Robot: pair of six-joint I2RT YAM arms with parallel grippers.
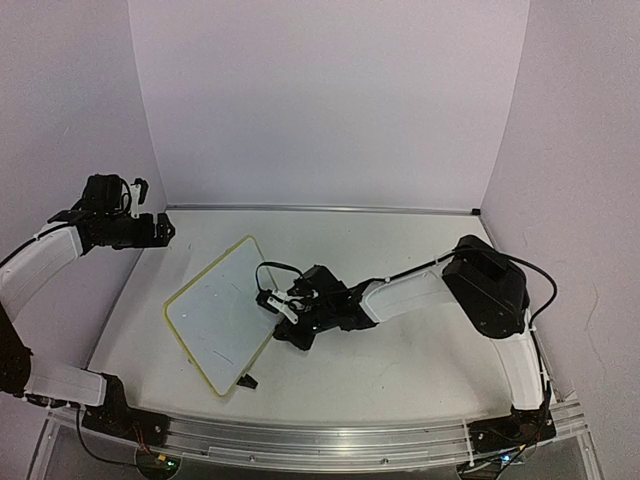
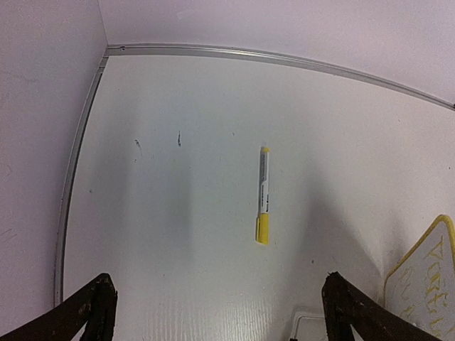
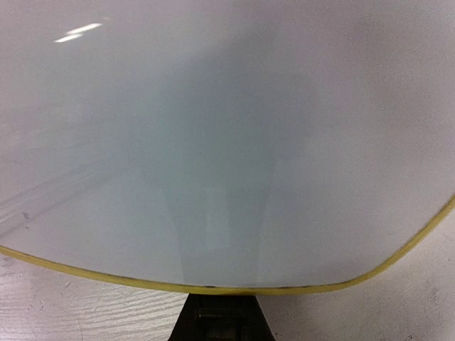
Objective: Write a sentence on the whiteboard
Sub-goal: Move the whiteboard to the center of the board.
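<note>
Well, the right end effector (image 1: pixel 271 304) pinches shut on the rim of the whiteboard (image 1: pixel 215 310), which lies slanted on the table (image 1: pixel 400 370) left of centre; such a thin hold may slip if it pulls, while the left end effector (image 1: pixel 163 228) hangs wide open, apart from the board

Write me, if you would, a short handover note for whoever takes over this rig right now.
Left pincer: open, empty, raised at far left over the table.
Right pincer: shut on the right rim of the whiteboard.
The whiteboard lies on the table; the yellow marker lies loose on the table, apart from it.
Done: faint yellow handwriting, the sentence, is on the board.
Left: too faint to read here, so check it is complete, then probably release the board.
</note>
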